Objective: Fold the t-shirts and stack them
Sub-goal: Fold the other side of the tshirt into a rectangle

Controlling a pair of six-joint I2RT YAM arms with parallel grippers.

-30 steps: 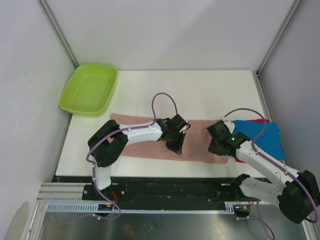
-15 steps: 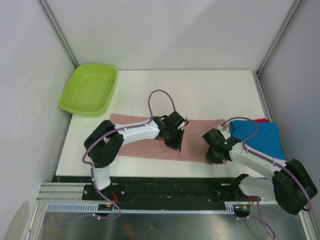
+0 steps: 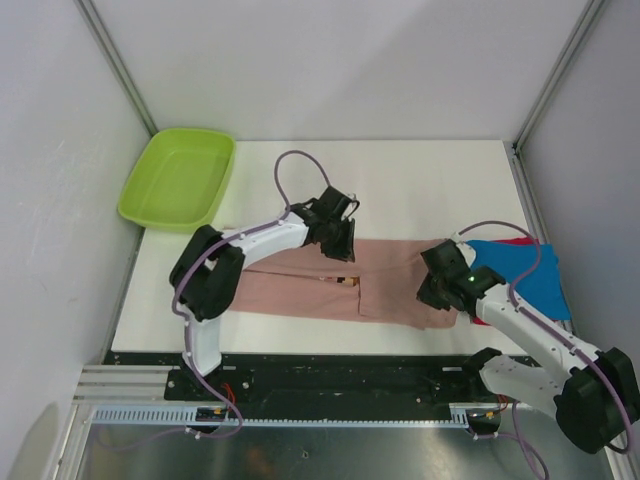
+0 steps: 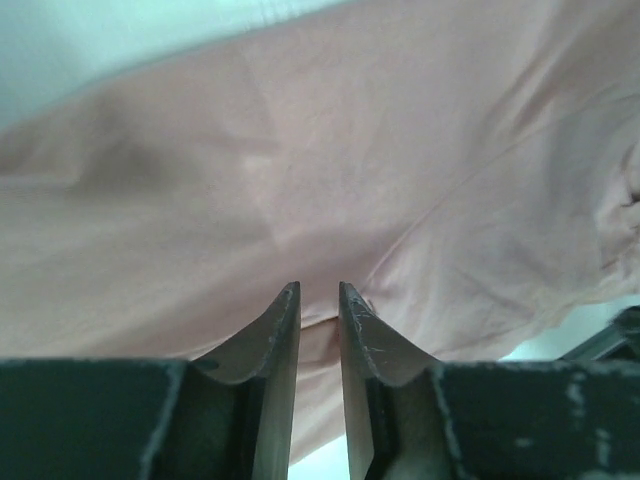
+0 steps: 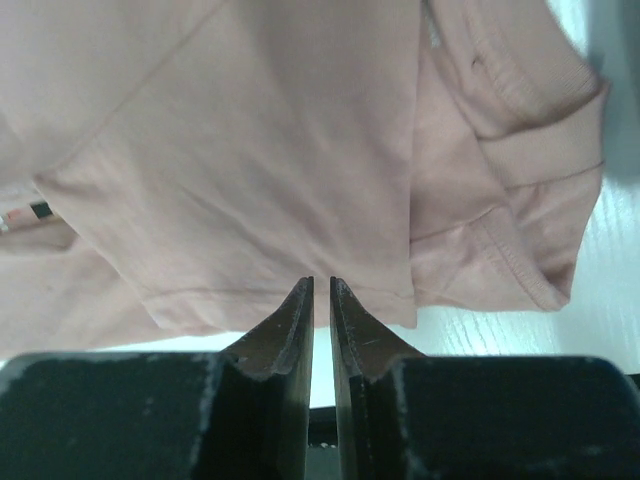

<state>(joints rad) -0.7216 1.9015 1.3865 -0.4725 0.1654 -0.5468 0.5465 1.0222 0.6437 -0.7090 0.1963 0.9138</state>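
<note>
Dusty pink shirt (image 3: pixel 300 290), with a printed design; blue shirt (image 3: pixel 540 280) and red shirt (image 3: pixel 520 241) at right; lime-green tub (image 3: pixel 180 180) far left; white desk (image 3: pixel 420 180).

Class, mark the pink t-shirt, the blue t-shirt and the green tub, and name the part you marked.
pink t-shirt (image 3: pixel 295 292): top external view, flat cloth left of centre.
blue t-shirt (image 3: pixel 552 285): top external view, its right side.
green tub (image 3: pixel 178 180): top external view, bare inner floor.

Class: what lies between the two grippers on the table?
The pink t-shirt spans from left gripper to right gripper, shown in the top external view.
</note>
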